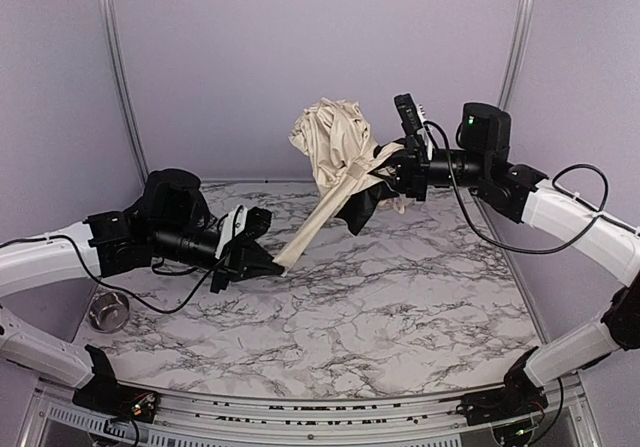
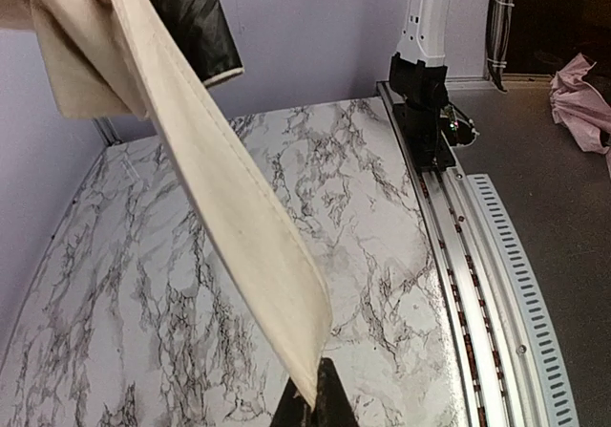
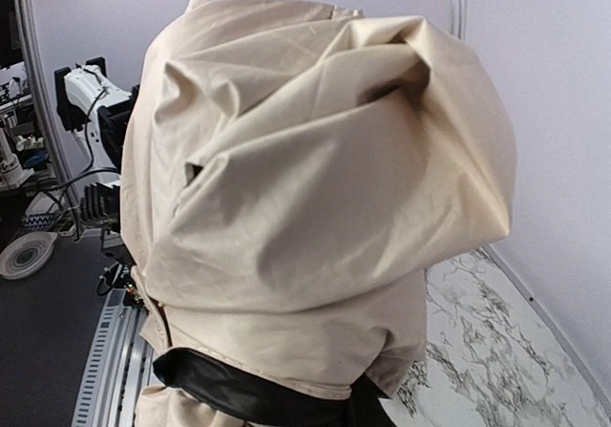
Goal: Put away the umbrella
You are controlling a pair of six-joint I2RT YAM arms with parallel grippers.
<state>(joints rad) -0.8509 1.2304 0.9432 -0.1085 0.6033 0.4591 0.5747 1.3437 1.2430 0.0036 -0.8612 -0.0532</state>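
Looks like you're tightening the strap (image 1: 322, 212): left gripper (image 1: 274, 264) pinching its tip, right gripper (image 1: 388, 175) clamping the umbrella (image 1: 330, 137), winding probably coming next.

We are looking at an umbrella (image 1: 330, 145) showing cream-beige and black fabric, a table (image 1: 400, 307) wearing white marble with grey veins, and lilac walls (image 1: 300, 47).

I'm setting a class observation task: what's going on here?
Two robot arms hold a cream-beige compact umbrella above the marble table. The right gripper grips the bunched bundle aloft, while the left gripper pinches the tip of its strap, drawn taut between them. The strap is not yet wound around. A small steel bowl sits at the table's left edge.
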